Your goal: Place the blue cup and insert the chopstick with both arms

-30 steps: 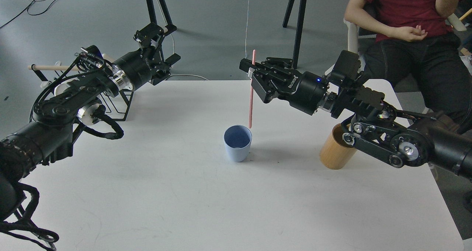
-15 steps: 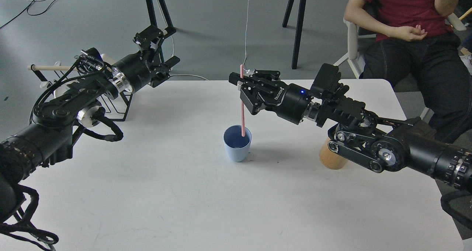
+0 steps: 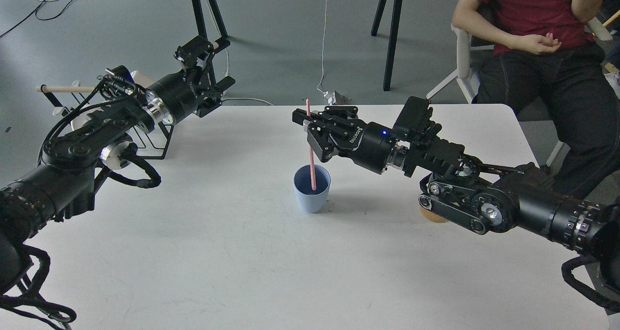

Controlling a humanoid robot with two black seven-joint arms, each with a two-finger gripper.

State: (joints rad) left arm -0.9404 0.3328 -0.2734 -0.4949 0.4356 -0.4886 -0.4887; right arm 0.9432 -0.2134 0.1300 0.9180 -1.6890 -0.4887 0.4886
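Surface: one white table (image 3: 242, 252) on a grey floor, black stand legs behind, one seated person (image 3: 542, 34) at far right. Count: one blue cup (image 3: 312, 194) upright mid-table; one pink chopstick (image 3: 310, 143), near vertical, lower end inside the cup. Right gripper (image 3: 306, 122) pinches it near its top. Left gripper (image 3: 210, 63), fingers spread and empty, hangs by the far-left edge. One tan cylinder (image 3: 431, 217), mostly hidden, apparently wooden.
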